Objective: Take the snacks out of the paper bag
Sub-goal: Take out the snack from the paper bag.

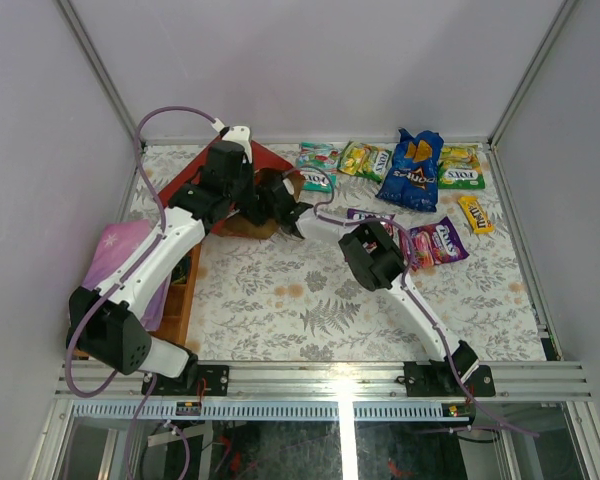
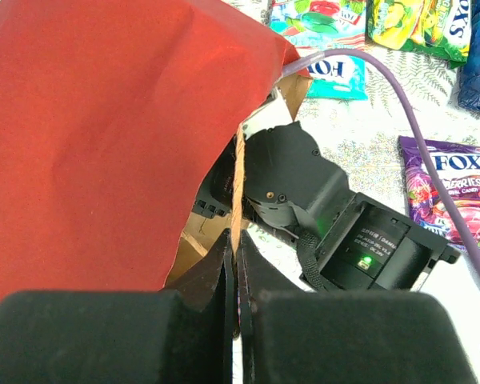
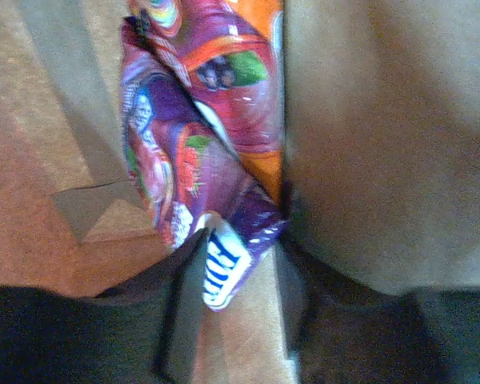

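Right gripper (image 3: 240, 272) sat deep inside the red paper carrier bag (image 2: 104, 136), w/ brown kraft walls all round it in the wrist view. Its jaws stood partway apart, either side of the bottom corner of a glossy purple-and-orange candy packet (image 3: 200, 144) standing on end against the bag's inner fold. Couldn't tell if the pads actually pinched it.

Left gripper (image 2: 236, 256) was fully closed on the bag's twisted paper handle, thin cord nipped btwn its fingers.

The bag lay on its side at far left of the floral-patterned table (image 1: 280, 290), mouth facing right, w/ the right arm's wrist reaching in.

Out on the table, along the far side, L to R:
- two teal packets (image 1: 318, 165)
- a green-yellow packet (image 1: 365, 160)
- a big blue chip bag (image 1: 413, 170)
- a second green-yellow pack (image 1: 460, 167)
- a yellow bar (image 1: 475, 213)

Nearer, by the right arm's elbow, lay a purple-pink packet (image 1: 445, 240). At the table's left edge was a folded purple cloth (image 1: 120, 255), beside a wooden tray (image 1: 180, 295).
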### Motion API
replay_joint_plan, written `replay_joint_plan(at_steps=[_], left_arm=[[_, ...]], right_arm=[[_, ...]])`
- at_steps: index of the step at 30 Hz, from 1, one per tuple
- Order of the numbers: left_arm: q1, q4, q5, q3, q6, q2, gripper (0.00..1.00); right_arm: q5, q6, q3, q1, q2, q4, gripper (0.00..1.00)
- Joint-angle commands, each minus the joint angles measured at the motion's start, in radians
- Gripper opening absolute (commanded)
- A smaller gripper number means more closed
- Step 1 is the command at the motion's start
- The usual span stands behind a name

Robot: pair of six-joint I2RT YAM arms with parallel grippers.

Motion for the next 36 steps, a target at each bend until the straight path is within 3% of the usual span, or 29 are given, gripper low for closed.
replay_joint_plan(at_steps=[1,4,5,15,22,31,36], left_arm=[[-0.002,0.028,0.006,0.011,0.003,-0.040,0.00],[-0.002,0.028,0.003,0.011,0.005,-0.039,0.00],[-0.001,0.028,0.003,0.012,0.005,-0.037,0.00],[-0.002,0.018,-0.018,0.017,0.013,-0.032,0.00],[-0.002,0.014,-0.021,0.019,0.014,-0.018,0.00],[0.000,0.012,-0.045,0.022,0.017,-0.004,0.00],[0.001,0.006,-0.045,0.027,0.017,0.007,0.00]], right_arm=[[0.028,0.034,-0.002,0.010,0.058,-0.044,0.32],[0.017,0.028,-0.035,0.008,0.040,0.004,0.03],[0.017,0.026,-0.062,0.008,0.026,0.028,0.00],[-0.007,-0.143,-0.445,-0.023,-0.307,0.313,0.00],[-0.252,-0.223,-0.641,-0.077,-0.472,0.432,0.00],[-0.480,-0.452,-0.942,-0.092,-0.742,0.445,0.00],[-0.472,-0.675,-0.970,-0.098,-0.845,0.227,0.00]])
